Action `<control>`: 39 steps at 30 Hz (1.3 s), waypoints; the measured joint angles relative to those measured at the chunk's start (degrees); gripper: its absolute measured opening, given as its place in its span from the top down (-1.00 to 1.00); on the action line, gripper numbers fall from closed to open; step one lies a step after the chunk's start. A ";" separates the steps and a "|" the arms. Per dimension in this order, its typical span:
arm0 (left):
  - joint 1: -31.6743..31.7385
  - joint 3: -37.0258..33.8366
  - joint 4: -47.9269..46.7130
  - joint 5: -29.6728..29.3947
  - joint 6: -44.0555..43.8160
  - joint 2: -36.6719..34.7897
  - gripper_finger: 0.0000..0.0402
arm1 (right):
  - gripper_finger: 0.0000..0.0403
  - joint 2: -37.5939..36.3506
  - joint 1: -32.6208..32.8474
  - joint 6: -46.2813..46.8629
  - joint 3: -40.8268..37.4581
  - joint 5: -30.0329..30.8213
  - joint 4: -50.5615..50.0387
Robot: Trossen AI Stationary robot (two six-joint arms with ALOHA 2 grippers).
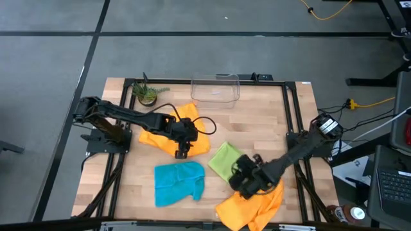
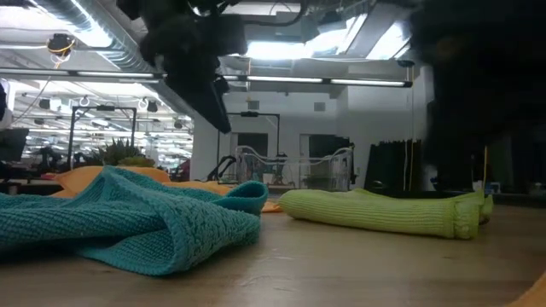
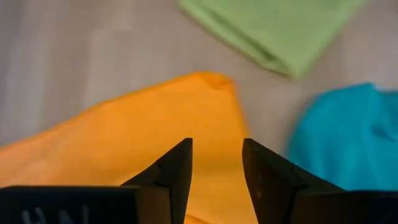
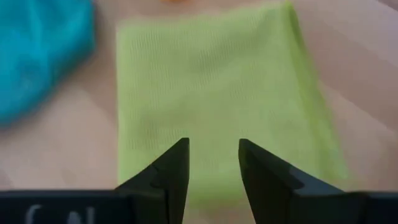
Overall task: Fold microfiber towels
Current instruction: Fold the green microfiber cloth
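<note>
An orange towel (image 1: 168,136) lies spread out left of the table's middle. My left gripper (image 3: 216,142) hangs open over its near right part, clear of the cloth. A folded lime green towel (image 4: 211,93) lies flat right of centre. My right gripper (image 4: 212,142) stands open over its near edge, and I see no touch. A teal towel (image 1: 180,183) lies rumpled near the front edge. A second orange towel (image 1: 252,204) lies crumpled at the front right, partly under my right arm.
A clear plastic bin (image 1: 215,87) stands at the far edge, with a small potted plant (image 1: 146,94) at the far left. A black cable (image 1: 204,126) loops over the left orange towel. Bare wood shows between the towels and the bin.
</note>
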 joint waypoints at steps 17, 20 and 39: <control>-3.64 -0.93 1.44 -13.17 -5.77 0.08 0.34 | 0.48 7.38 -10.52 -35.97 -0.56 -6.44 10.14; -3.86 -0.93 1.44 -13.23 -5.99 0.08 0.34 | 0.49 5.44 -12.91 -47.44 -0.71 -12.79 9.67; -4.70 -0.95 2.58 -13.22 -9.30 0.10 0.34 | 0.49 -2.10 -17.37 -61.32 2.32 -16.13 9.27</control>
